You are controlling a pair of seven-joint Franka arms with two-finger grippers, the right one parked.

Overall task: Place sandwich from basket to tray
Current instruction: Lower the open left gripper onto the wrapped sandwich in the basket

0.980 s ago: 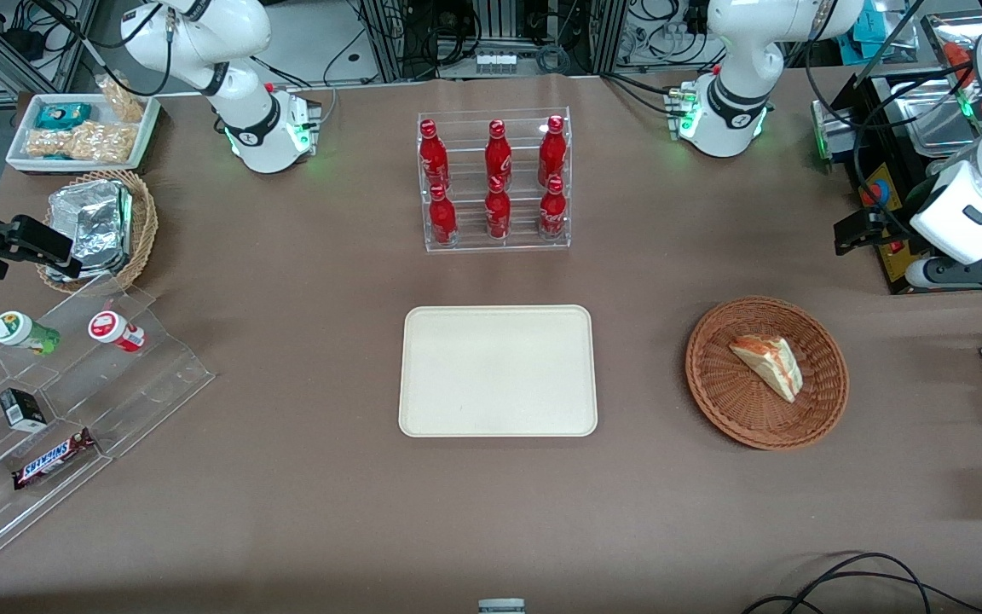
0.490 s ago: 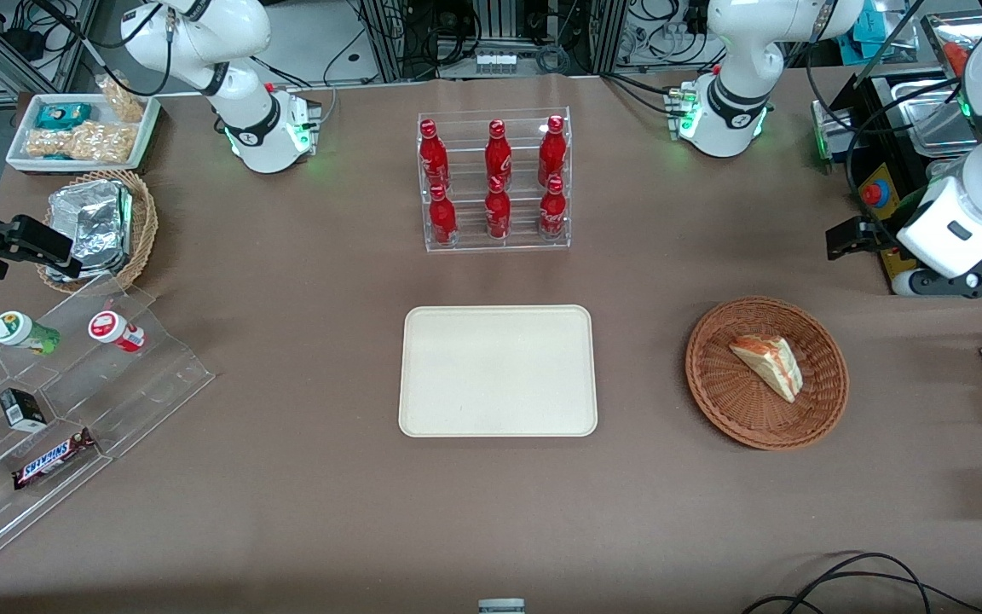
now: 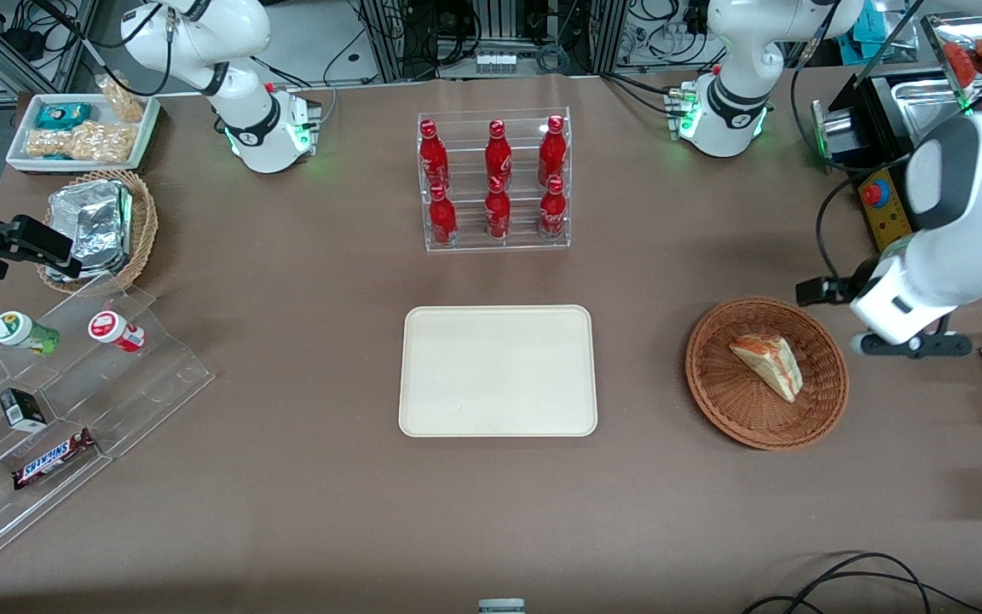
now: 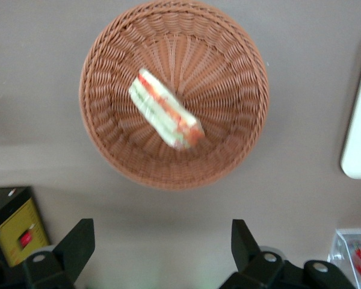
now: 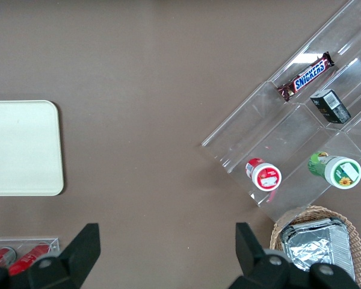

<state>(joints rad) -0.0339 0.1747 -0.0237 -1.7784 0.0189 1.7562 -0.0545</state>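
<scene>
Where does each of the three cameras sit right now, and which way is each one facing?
Front view: high at the table's near edge, looking down on tray, basket and sandwich; both arms show, the left one beside the basket.
Left wrist view: on the working arm, looking straight down at basket and sandwich; its open hand hangs above bare table beside the basket.
Right wrist view: on the parked arm, facing down at the snack rack; its own fingers show.
Shared: a tray edge shows in both wrist views.

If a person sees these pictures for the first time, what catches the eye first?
Probably the small triangular wedge sandwich lying in the shallow reddish-brown wicker basket, with the left arm's gripper open above the table beside it. Next, six red bottles in a clear rack, farther from the camera than the bare cream rectangular tray.
</scene>
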